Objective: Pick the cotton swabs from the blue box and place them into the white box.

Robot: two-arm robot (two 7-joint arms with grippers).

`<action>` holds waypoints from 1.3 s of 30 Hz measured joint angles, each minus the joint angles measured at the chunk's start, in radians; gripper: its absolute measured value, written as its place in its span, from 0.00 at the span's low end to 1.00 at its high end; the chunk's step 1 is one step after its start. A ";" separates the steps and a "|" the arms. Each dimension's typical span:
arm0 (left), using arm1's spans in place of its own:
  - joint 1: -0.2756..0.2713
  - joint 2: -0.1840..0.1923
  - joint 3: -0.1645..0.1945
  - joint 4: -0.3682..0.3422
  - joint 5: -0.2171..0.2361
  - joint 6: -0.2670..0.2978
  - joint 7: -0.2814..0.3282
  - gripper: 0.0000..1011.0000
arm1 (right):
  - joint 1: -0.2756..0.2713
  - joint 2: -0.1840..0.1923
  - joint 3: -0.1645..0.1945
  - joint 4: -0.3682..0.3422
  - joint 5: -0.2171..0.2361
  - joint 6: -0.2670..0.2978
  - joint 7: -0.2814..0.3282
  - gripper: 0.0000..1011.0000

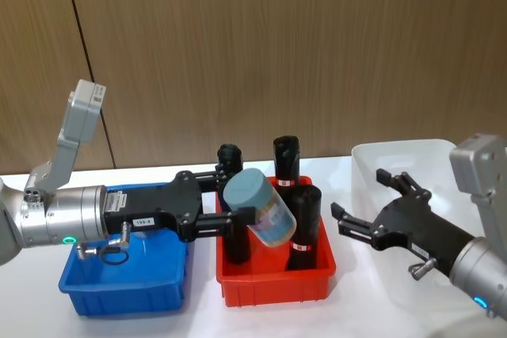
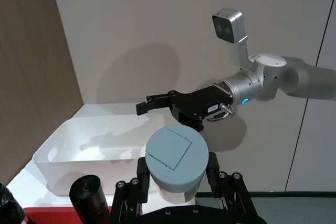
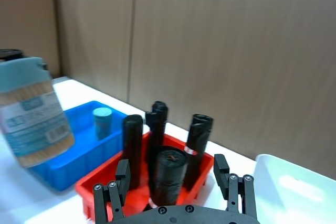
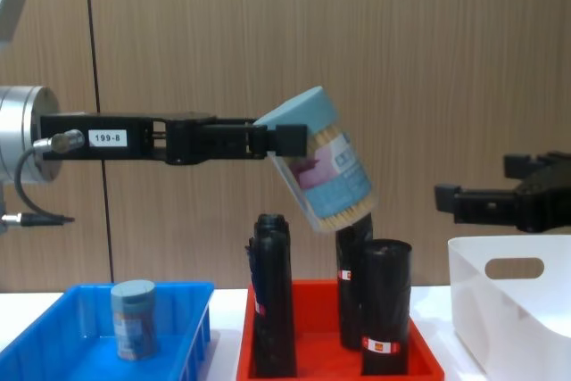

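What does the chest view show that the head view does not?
The chest view adds a second small clear cotton swab tub with pale blue lid, standing in the shallow blue plastic box, and the oval handle cutout of the tall white plastic box. The head view adds the white box's open inside. Both: the left gripper, jaws shut on a tilted swab tub above the red plastic tray of black rolls, and the right gripper, jaws open.

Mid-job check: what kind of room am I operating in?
Probably an indoor lab or test room: wood-panelled wall, white table, and blue box, red tray and white box lined up. The left gripper holds a cotton swab tub above the red tray; the right gripper hangs open by the white box.
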 joint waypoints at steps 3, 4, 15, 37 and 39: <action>0.000 0.000 0.000 0.000 0.000 0.000 0.000 0.64 | 0.012 0.006 0.002 -0.003 0.003 0.019 0.035 0.99; 0.000 0.000 0.000 0.000 0.000 0.000 -0.001 0.64 | 0.020 0.010 0.003 -0.004 0.008 0.031 0.063 0.99; -0.001 0.000 0.001 0.001 0.000 -0.001 -0.002 0.64 | 0.078 0.047 0.019 0.001 0.051 0.101 0.243 0.99; -0.001 0.000 0.001 0.001 0.000 -0.002 -0.002 0.64 | 0.159 0.096 0.033 0.048 0.153 0.176 0.478 0.99; -0.001 0.000 0.001 0.001 0.000 -0.002 -0.002 0.64 | 0.166 0.094 0.030 0.053 0.156 0.177 0.487 0.99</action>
